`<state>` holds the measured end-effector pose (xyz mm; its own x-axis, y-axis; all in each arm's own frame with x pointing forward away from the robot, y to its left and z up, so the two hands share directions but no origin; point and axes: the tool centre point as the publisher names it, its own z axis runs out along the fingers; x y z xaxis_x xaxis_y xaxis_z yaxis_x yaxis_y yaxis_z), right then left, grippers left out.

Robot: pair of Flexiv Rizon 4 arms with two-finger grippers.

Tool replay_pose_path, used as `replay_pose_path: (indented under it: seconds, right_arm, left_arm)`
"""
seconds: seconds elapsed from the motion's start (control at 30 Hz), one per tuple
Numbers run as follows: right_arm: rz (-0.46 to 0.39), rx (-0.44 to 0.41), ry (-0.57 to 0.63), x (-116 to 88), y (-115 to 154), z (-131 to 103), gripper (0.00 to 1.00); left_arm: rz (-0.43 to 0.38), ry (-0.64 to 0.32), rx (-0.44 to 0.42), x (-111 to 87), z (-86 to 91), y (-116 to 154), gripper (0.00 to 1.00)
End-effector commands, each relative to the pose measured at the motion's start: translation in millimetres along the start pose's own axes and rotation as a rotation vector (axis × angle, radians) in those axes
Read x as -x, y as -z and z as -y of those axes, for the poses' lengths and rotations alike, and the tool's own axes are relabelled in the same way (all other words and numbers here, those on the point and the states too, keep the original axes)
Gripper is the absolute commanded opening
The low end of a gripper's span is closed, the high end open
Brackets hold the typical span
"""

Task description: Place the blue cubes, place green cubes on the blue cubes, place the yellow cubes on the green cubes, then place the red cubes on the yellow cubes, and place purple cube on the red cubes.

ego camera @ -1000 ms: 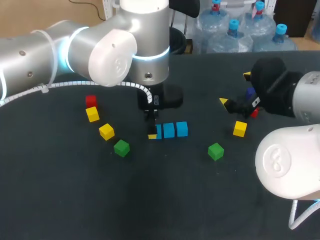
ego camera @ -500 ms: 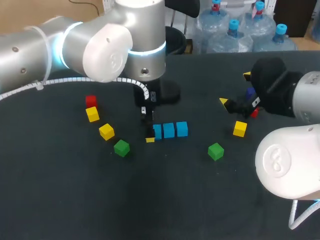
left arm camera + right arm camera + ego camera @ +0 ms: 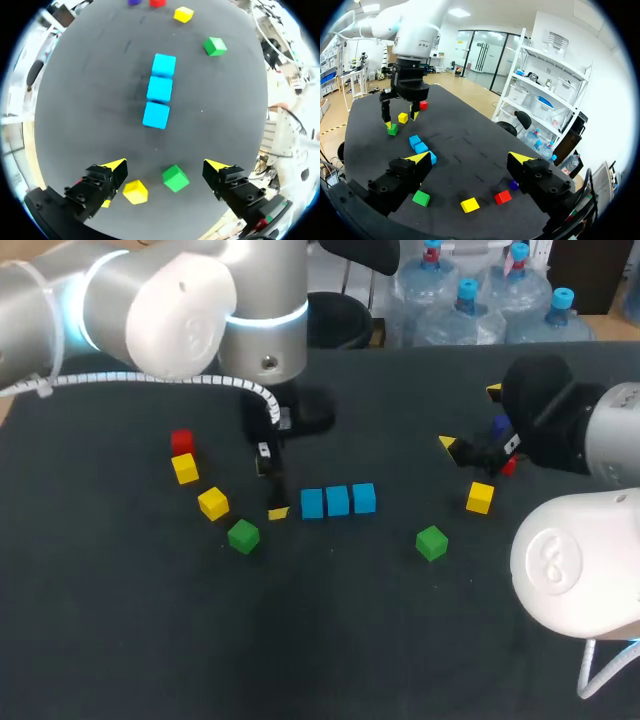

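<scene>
Toward the 9 o'clock side of the table (image 3: pixel 330 640) lie a red cube (image 3: pixel 181 441), two yellow cubes (image 3: pixel 212 503) and a green cube (image 3: pixel 243 535), with the left gripper (image 3: pixel 166 165) spread wide and empty at the green one's 1 o'clock. Three blue cubes (image 3: pixel 337 501) sit in a row at centre. At their 2 o'clock the right gripper (image 3: pixel 470 159) hangs spread and empty.

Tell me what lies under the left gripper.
A green cube lies on the table between the open jaws of the left gripper; a yellow cube sits beside it. One finger mostly covers another yellow piece.
</scene>
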<state>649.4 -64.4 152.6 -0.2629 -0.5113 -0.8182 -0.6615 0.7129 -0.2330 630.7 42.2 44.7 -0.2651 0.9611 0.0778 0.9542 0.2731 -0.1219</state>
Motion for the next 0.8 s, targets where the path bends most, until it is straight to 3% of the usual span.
replay_pose_path:
  seconds: [0.03,0.27,0.8]
  right_arm:
    - [0.002,0.003,0.000,-0.5,0.3,0.9,1.00]
    - [0.002,0.003,0.000,-0.5,0.3,0.9,1.00]
    - [0.002,0.003,0.000,-0.5,0.3,0.9,1.00]
  left_arm:
    - [0.029,0.059,-0.001,-9.3,7.5,-5.4,1.00]
    - [0.046,0.207,0.009,-20.6,18.5,-18.2,1.00]
    - [0.057,0.366,0.025,-43.2,30.4,-33.1,1.00]
